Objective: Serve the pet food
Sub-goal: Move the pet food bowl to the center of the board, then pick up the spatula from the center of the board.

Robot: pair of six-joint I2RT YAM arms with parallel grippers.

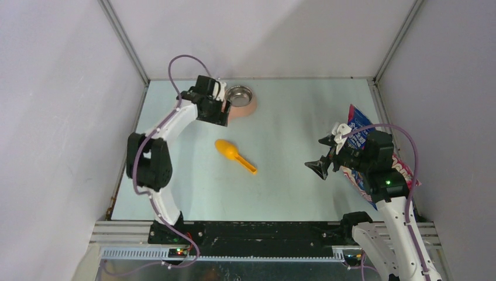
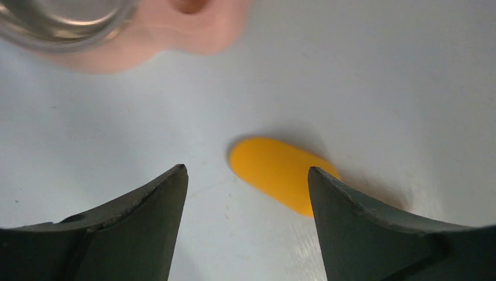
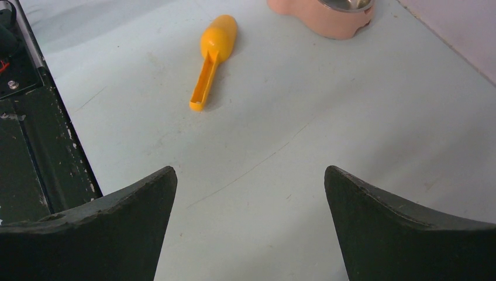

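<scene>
The cat food bag [image 1: 358,124], blue, pink and white, lies at the table's right edge, partly under my right arm. No kibble shows. The yellow scoop [image 1: 234,155] lies mid-table, bowl end to the back left. The pink feeder [image 1: 248,109] stands at the back; one steel bowl [image 1: 240,95] shows and the rest is hidden under my left arm. My left gripper [image 1: 216,117] is open and empty, above the table between feeder and scoop; the scoop's bowl end [image 2: 275,172] lies just past its fingertips. My right gripper [image 1: 320,167] is open and empty, left of the bag, pointing at the scoop [image 3: 213,52].
White walls close in the table on the left, back and right. The black base rail [image 1: 263,231] runs along the near edge and shows at the left of the right wrist view [image 3: 23,146]. The feeder also shows in the left wrist view [image 2: 193,35] and the right wrist view [image 3: 327,20].
</scene>
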